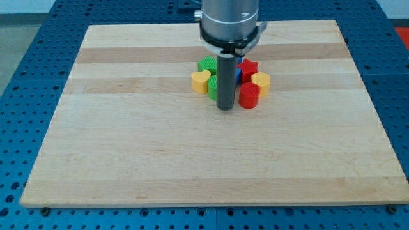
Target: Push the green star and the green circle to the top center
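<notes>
My tip (224,107) rests on the board just below a tight cluster of blocks near the view's top center. A green block (206,64), its shape unclear, sits at the cluster's upper left. A second green block (213,85) shows just left of the rod, mostly hidden by it. The rod touches or nearly touches this green block. I cannot tell which one is the star and which the circle.
A yellow heart (200,81) lies left of the rod. A red star (248,68), a yellow block (261,82) and a red cylinder (248,95) lie right of it. A blue block (238,73) peeks out behind the rod. The wooden board (192,160) sits on a blue perforated table.
</notes>
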Controlling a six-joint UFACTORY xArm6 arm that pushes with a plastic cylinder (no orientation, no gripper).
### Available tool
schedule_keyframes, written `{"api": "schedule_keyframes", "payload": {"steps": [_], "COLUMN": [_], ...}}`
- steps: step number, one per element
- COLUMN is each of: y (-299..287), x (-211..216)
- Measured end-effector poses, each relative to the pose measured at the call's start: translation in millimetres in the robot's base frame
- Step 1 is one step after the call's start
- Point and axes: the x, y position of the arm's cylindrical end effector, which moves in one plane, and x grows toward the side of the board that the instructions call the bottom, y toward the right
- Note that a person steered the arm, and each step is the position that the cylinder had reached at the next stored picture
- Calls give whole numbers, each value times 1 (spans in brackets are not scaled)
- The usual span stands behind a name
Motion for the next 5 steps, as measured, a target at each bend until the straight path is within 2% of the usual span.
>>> {"api": "schedule_keyframes", "payload": {"steps": [2,5], "y": [-7,-6], "x": [-7,-53]}}
